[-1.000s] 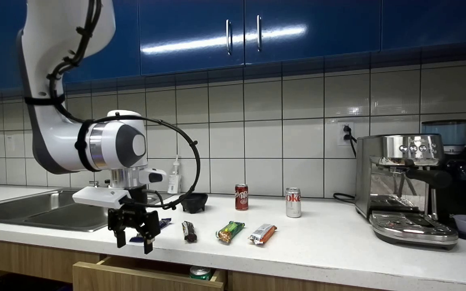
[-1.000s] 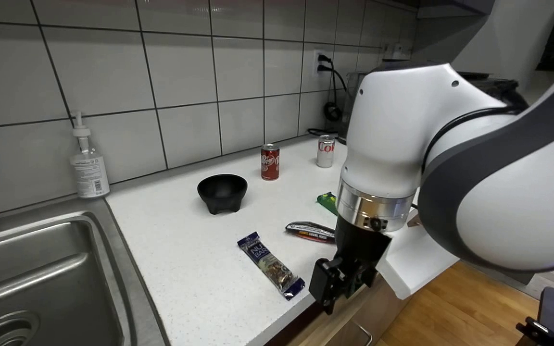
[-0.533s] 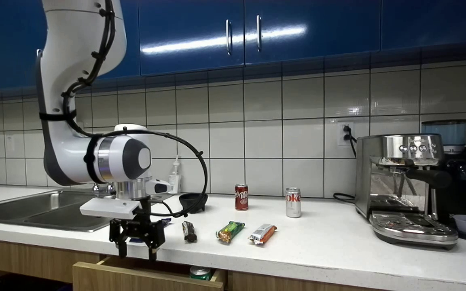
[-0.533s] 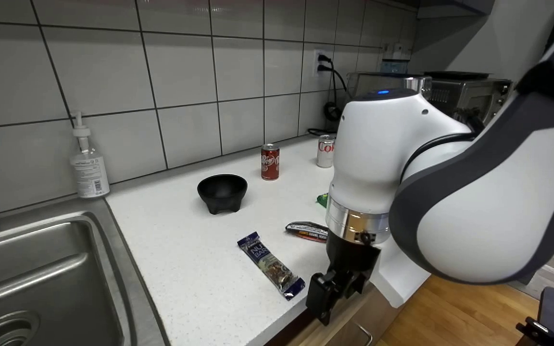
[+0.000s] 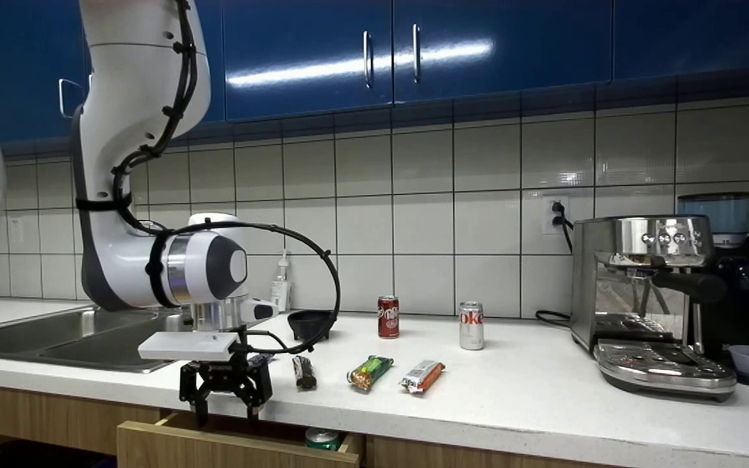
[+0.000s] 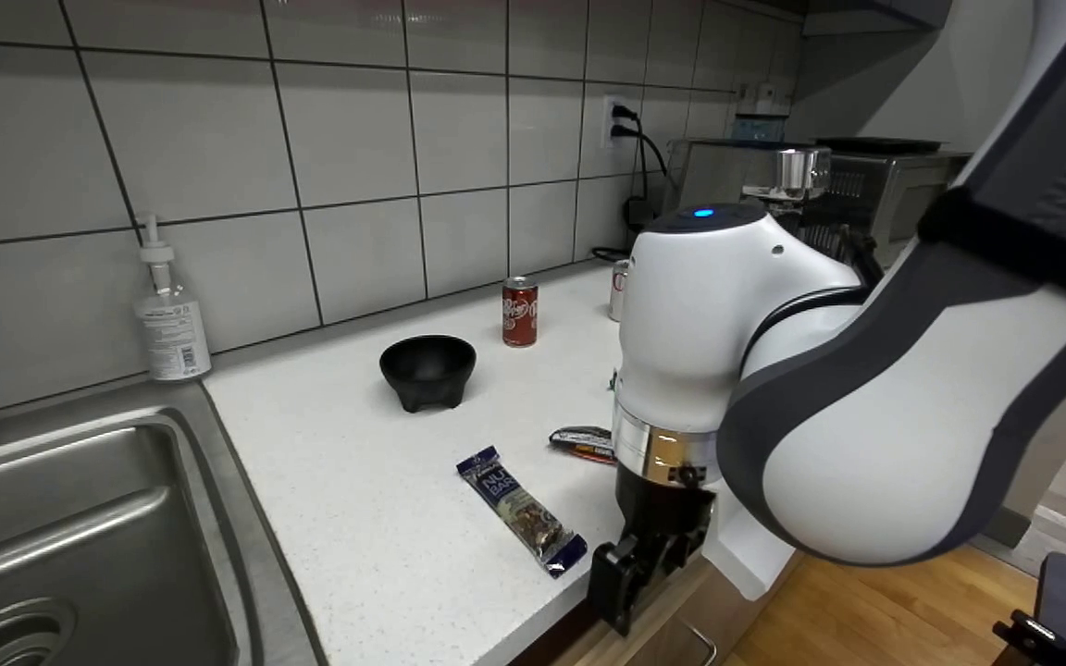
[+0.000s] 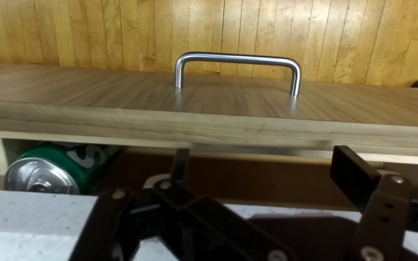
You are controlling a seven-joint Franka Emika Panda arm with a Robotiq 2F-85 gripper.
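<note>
My gripper stands open with nothing between its fingers, pointing down over the counter's front edge. Below it, a wooden drawer is pulled partly out. In the wrist view the drawer front crosses behind the fingertips, and its metal handle shows beyond. A green can lies inside at one end of the drawer, apart from the fingers; its lower part is hidden by the counter edge. A blue-ended nut bar lies on the counter close beside the gripper, mostly hidden behind it in an exterior view.
On the counter are a dark-wrapped bar, a green bar, an orange-white bar, a black bowl, a red can and a silver can. A sink, soap bottle and coffee machine stand farther off.
The arm has come down, and in an exterior view it has shifted a little to the right, bringing the fingertips lower over the drawer. The gripper stays open; the counter objects have not moved.
</note>
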